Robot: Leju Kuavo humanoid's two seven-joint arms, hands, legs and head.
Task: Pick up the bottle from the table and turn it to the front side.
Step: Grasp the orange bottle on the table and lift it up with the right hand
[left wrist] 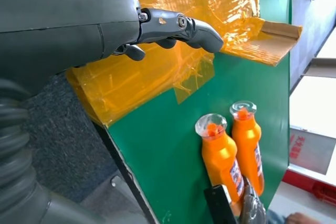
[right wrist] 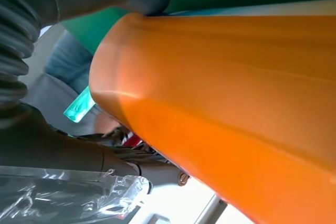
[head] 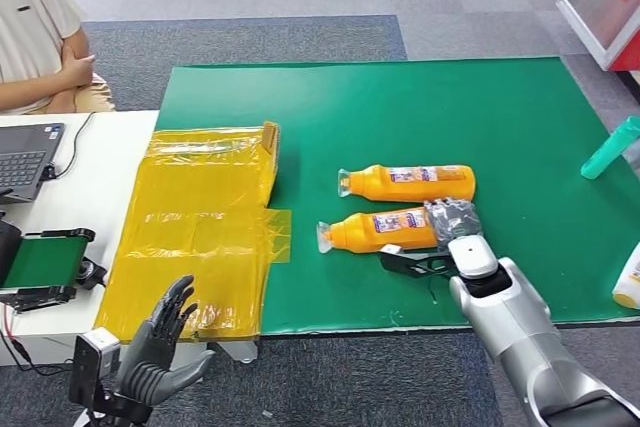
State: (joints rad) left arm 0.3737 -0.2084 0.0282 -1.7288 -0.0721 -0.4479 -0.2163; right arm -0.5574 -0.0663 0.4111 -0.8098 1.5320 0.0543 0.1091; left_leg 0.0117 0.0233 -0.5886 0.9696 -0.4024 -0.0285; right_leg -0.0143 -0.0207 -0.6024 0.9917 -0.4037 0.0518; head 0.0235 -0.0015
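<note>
Right robot hand (head: 451, 230) grips nearer orange plastic bottle (head: 377, 231) lying on green-matted surface (head: 513, 127) (second bottle beside); left robot hand (head: 162, 332) fingers apart, holding nothing.

Two bottles (head: 385, 230) (head: 411, 183) side by side on the mat (head: 453, 117), plastic sheet (head: 200, 232) to their left, laptop (head: 26, 157) beyond.

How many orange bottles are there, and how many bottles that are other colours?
Orange bottles: 2, the near orange bottle that the right hand grips at its base, and the far orange bottle beside it.
Teal bottles: 1, the teal bottle at the mat's right edge.
White bottles: 1, the white bottle, cut off by the frame.
Total: 4 bottles.
</note>
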